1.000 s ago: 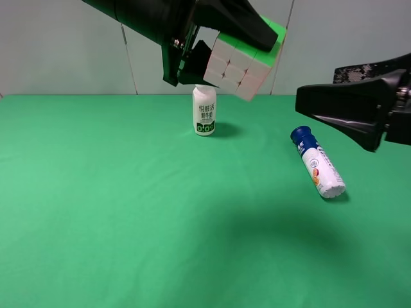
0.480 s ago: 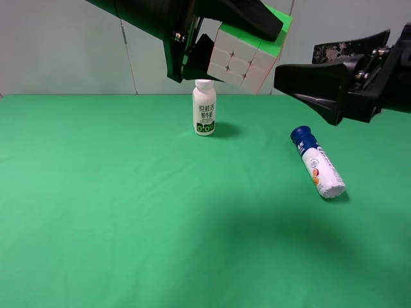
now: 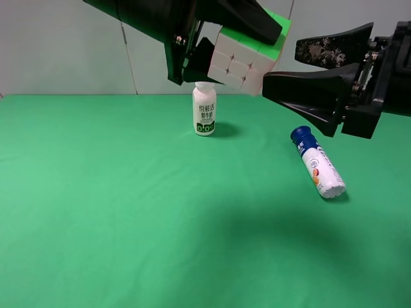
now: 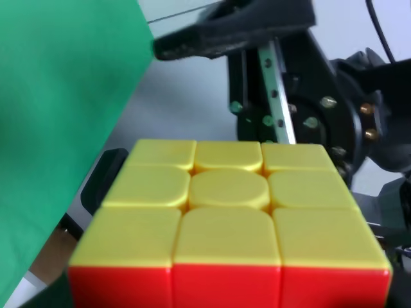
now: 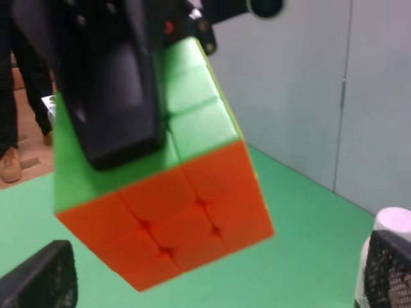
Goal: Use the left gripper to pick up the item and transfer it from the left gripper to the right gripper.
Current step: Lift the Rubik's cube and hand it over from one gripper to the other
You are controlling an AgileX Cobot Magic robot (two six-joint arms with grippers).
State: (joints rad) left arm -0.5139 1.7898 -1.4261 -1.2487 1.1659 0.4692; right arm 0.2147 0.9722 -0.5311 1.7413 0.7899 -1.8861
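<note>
High above the green table, the item, a small puzzle cube, hangs tilted, showing white and green faces. My left gripper is shut on it, one black finger lying across the green face. The left wrist view shows the item's yellow and red faces. From the right, my right gripper stands open, its fingertips just beside the cube's right edge. In the right wrist view the item fills the space ahead, orange face towards me, and nothing lies between the right gripper's fingers.
A white milk bottle stands upright at the back of the green table, below the left arm. A blue-capped white tube bottle lies on its side at the right, under the right arm. A grey wall runs behind.
My right gripper has risen and moved left, closing on the cube while staying open. The left gripper with the cube has barely shifted.
</note>
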